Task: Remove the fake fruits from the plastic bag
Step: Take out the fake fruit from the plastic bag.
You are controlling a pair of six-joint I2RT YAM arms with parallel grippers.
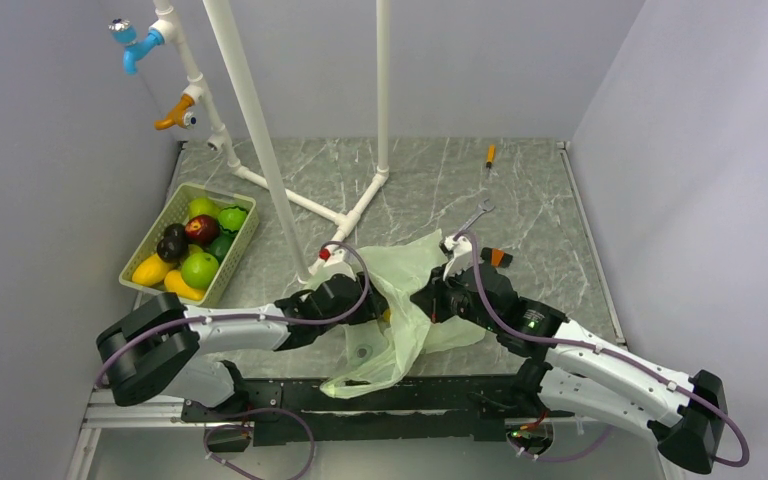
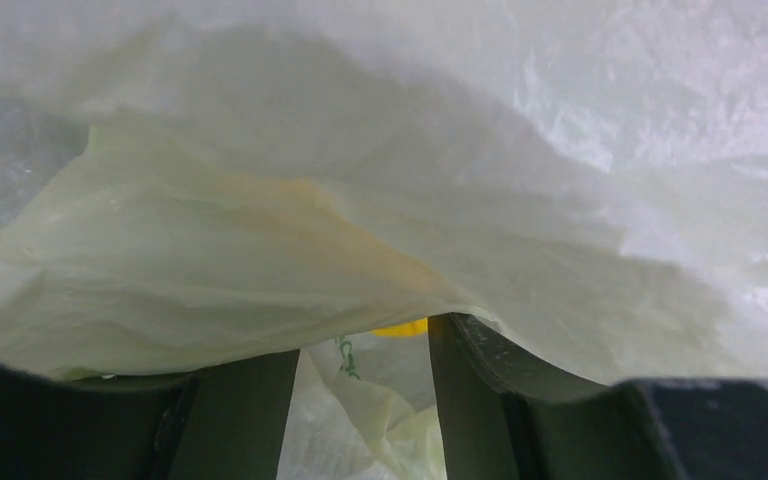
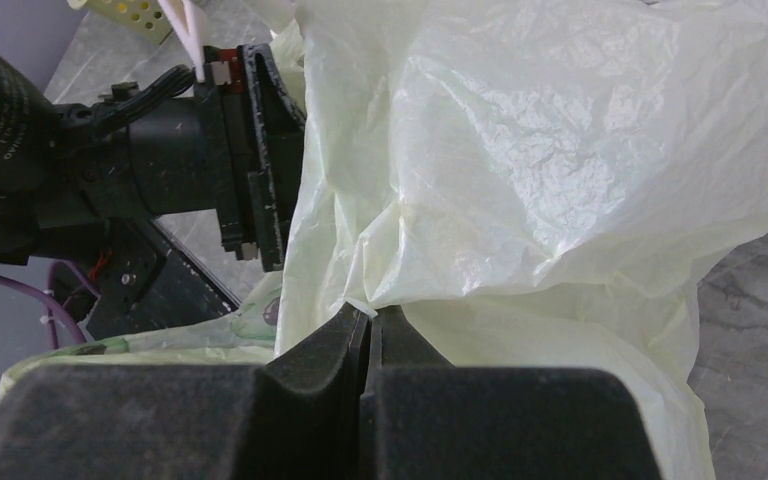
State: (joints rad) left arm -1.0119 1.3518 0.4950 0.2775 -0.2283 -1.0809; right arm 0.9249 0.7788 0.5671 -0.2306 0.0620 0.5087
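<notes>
The plastic bag (image 3: 520, 180) is pinched by the right gripper (image 3: 368, 318); the tips of the spread left gripper (image 2: 360, 342) and a yellow fruit (image 2: 400, 327) are largely hidden beneath it.

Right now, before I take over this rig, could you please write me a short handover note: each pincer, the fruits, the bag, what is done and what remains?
Left pincer: open, reaching inside the plastic bag, holding nothing.
Right pincer: shut on a fold of the bag.
Things: several fake fruits lie in the green basket at the far left. One yellow fruit is in the bag, just beyond the left fingertips.
Done: the fruits in the basket are out.
Left: grasp the yellow one and take it out. I cannot tell whether the bag hides more.
</notes>
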